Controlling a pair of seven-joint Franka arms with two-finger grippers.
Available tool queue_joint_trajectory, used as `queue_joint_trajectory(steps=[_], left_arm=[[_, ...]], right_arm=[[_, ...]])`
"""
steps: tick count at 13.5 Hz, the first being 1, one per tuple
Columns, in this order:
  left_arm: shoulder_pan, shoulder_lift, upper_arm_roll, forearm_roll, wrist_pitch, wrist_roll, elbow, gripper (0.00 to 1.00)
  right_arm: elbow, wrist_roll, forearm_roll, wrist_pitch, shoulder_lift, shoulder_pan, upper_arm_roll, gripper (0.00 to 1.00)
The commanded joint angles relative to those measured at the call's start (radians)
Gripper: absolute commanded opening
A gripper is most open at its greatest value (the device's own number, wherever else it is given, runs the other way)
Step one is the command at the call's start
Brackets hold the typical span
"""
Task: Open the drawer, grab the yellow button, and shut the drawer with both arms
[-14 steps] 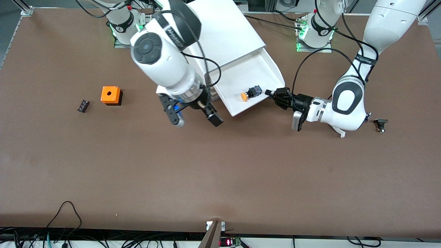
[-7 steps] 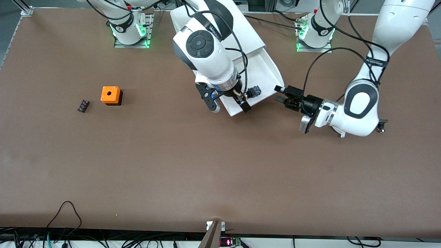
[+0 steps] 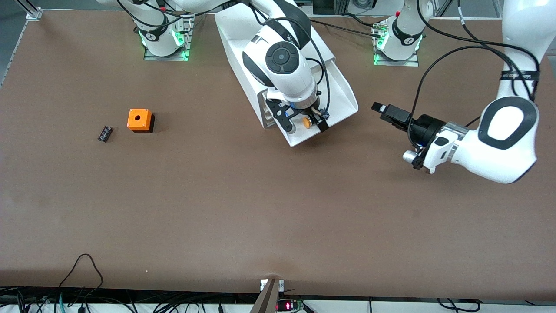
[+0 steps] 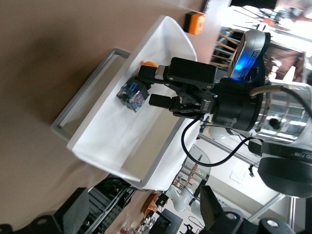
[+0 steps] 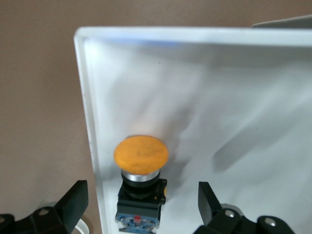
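The top drawer [image 3: 344, 96] of the white cabinet [image 3: 243, 39] stands pulled out. The button [image 3: 307, 122] lies on its side in the drawer, near the front corner, its orange cap toward the right arm's side. My right gripper [image 3: 305, 126] is open over the drawer, one finger on each side of the button. The right wrist view shows the cap [image 5: 141, 154] and the black and blue body between the fingers [image 5: 73, 202], apart from both. My left gripper [image 3: 382, 108] is open and empty over the table beside the drawer, toward the left arm's end. Its wrist view shows the drawer [image 4: 97, 141] and the button [image 4: 132, 95].
An orange cube with a hole [image 3: 139, 120] and a small black rectangular part [image 3: 104, 133] sit on the table toward the right arm's end. Two more drawers of the cabinet [image 3: 266, 114] are closed beneath the open one. Cables hang along the table's front edge.
My right gripper moved from over the table beside the drawer to over the drawer and came down around the button. My left gripper drew back from the drawer's corner toward the left arm's end.
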Motion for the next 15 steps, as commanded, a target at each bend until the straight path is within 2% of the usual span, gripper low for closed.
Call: queue_joint_trajectory(steps=[1, 2, 4, 6, 7, 8, 9, 10, 13, 15], left_arm=[[-0.001, 0.0, -0.01, 0.12, -0.036, -0.161, 0.109, 1.0], [-0.01, -0.024, -0.012, 0.201, -0.021, -0.198, 0.117, 1.0], [-0.015, -0.038, -0.022, 0.367, 0.008, -0.223, 0.122, 1.0], [-0.018, -0.064, -0.022, 0.446, 0.065, -0.227, 0.115, 1.0], [-0.028, -0.064, -0.022, 0.523, 0.084, -0.233, 0.117, 1.0], [-0.062, -0.066, -0.022, 0.652, 0.122, -0.233, 0.122, 1.0], [-0.096, -0.066, -0.024, 0.746, 0.149, -0.23, 0.129, 1.0], [-0.123, -0.064, -0.018, 0.782, 0.153, -0.221, 0.147, 1.0], [-0.13, -0.017, -0.007, 0.791, 0.156, -0.221, 0.197, 1.0], [-0.121, -0.014, -0.009, 0.799, 0.16, -0.203, 0.186, 1.0]], right_arm=[[0.059, 0.03, -0.009, -0.006, 0.037, 0.011, -0.01, 0.99], [0.061, 0.03, -0.007, -0.008, 0.037, 0.011, -0.01, 0.9], [0.075, 0.027, -0.006, -0.017, 0.035, 0.01, -0.01, 0.62], [0.076, 0.025, -0.006, -0.015, 0.035, 0.008, -0.011, 0.33], [0.076, 0.025, -0.004, -0.017, 0.035, 0.008, -0.011, 0.18], [0.076, 0.025, -0.001, -0.018, 0.035, 0.002, -0.01, 0.02], [0.076, 0.024, -0.001, -0.019, 0.034, -0.001, -0.008, 0.0], [0.076, 0.024, -0.001, -0.02, 0.034, -0.003, -0.008, 0.0], [0.147, 0.02, 0.017, -0.083, 0.034, -0.058, 0.003, 0.0], [0.176, 0.02, 0.095, -0.084, 0.029, -0.114, 0.003, 0.0]])
